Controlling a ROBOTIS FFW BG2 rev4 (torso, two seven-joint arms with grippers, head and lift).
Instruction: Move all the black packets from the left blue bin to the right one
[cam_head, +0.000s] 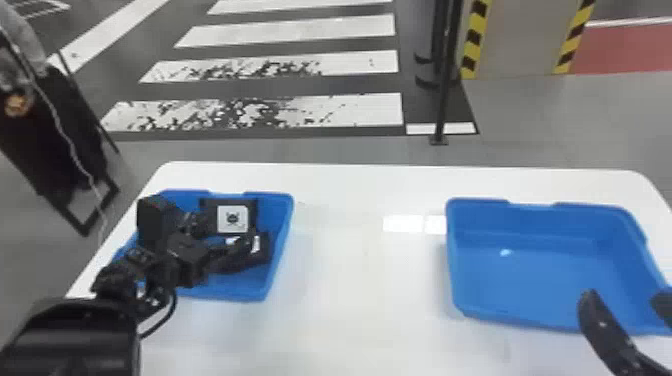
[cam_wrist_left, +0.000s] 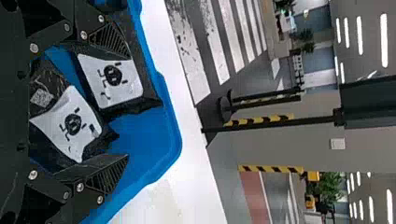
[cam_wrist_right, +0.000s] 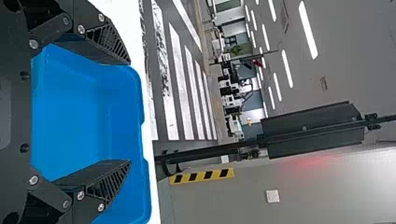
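In the head view my left gripper (cam_head: 220, 240) is over the left blue bin (cam_head: 277, 260), close to black packets (cam_head: 207, 205) with white labels. The left wrist view has my left gripper (cam_wrist_left: 128, 103) open, its fingers wide apart around two labelled packets, one packet (cam_wrist_left: 112, 79) toward the bin wall and a second packet (cam_wrist_left: 70, 121) nearer the palm. My right gripper (cam_head: 625, 300) is at the near right part of the right blue bin (cam_head: 525, 280), which looks bare inside. In the right wrist view the right gripper (cam_wrist_right: 130, 112) stands open above that bin, holding nothing.
Both bins stand on a white table (cam_head: 370, 280), with a wide stretch of tabletop between them. Beyond the table's far edge is a thin black post (cam_head: 442, 90). A dark wheeled frame (cam_head: 75, 150) stands on the floor at the left.
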